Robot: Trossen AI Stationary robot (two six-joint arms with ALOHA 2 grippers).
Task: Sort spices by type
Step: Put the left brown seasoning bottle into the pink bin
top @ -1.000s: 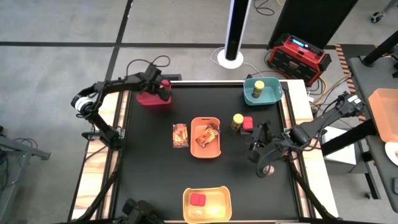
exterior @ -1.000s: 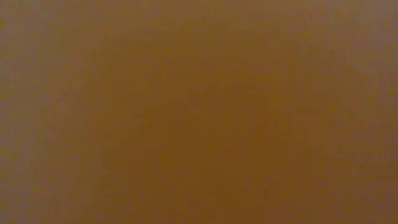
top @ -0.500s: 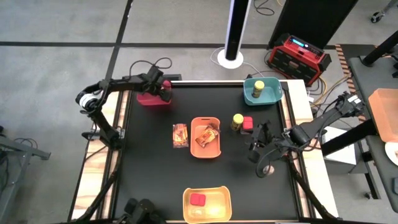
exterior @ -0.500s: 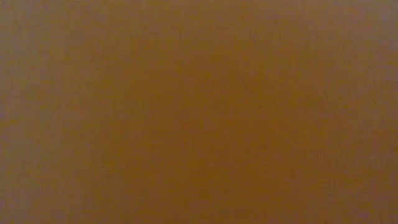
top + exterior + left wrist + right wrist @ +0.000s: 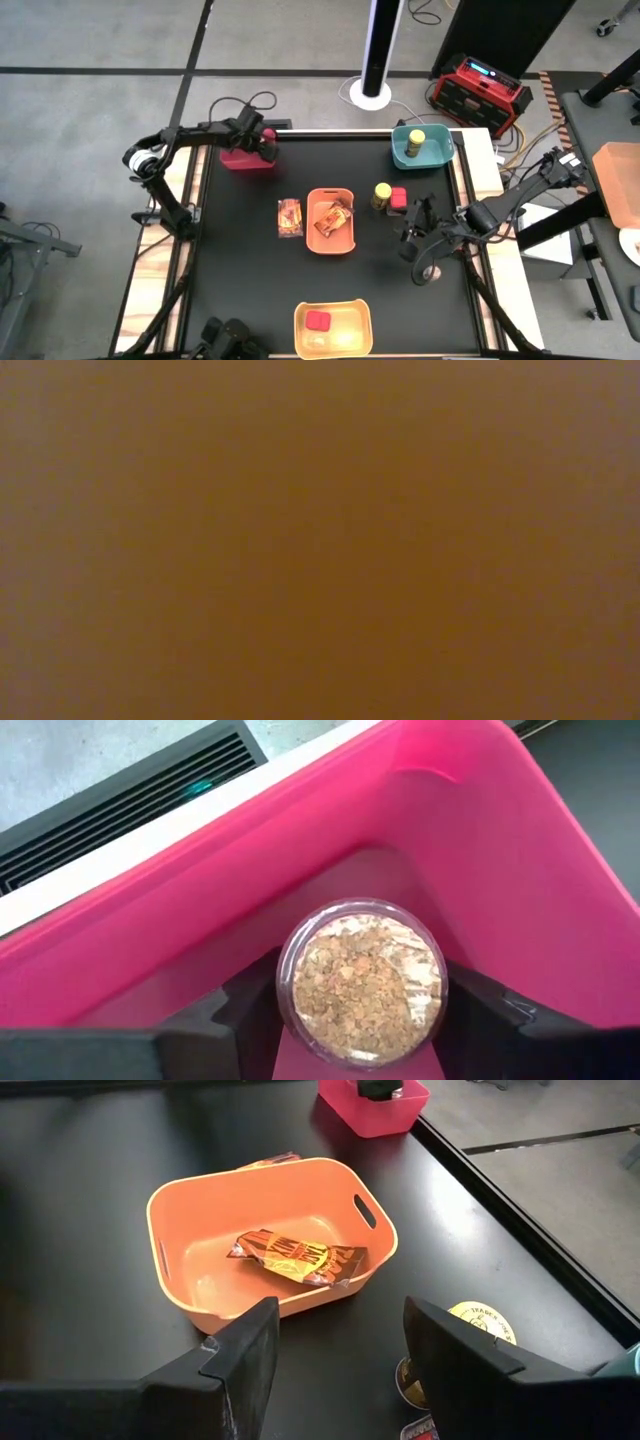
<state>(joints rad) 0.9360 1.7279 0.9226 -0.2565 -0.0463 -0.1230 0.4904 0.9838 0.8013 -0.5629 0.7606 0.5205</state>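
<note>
Spices are half sorted. Tiny jar [image 5: 362, 982] is pinched between the left gripper's [image 5: 360, 1020] fingers, inside the red bin [image 5: 243, 158] at the table's far-left corner. Left wrist view has the jar end-on to the camera, showing brown granules through the clear end, so its long axis runs along the gripper's approach line, with the pink bin wall close behind it. Looks like a release into the bin is the step in hand; nothing to reach for, just let go and back out clear of the wall.

Right gripper [image 5: 340, 1350] waits near the table's right edge, fingers spread, nothing between them. It's the nearer arm to the yellow-lidded jar [image 5: 382, 193] and red cube box [image 5: 399, 197], which touch each other just beside it.

View differences:
- High view gives layout only: one packet [image 5: 290, 217] loose just left of the orange bin [image 5: 331, 243], red cube in the yellow bin [image 5: 334, 307] at the near edge, jar in the teal bin [image 5: 421, 158] far right. Left gripper's grip is not readable there.
- Right wrist view shows a packet [image 5: 295, 1257] lying flat in the orange bin.
- Low view is blocked, flat brown.
</note>
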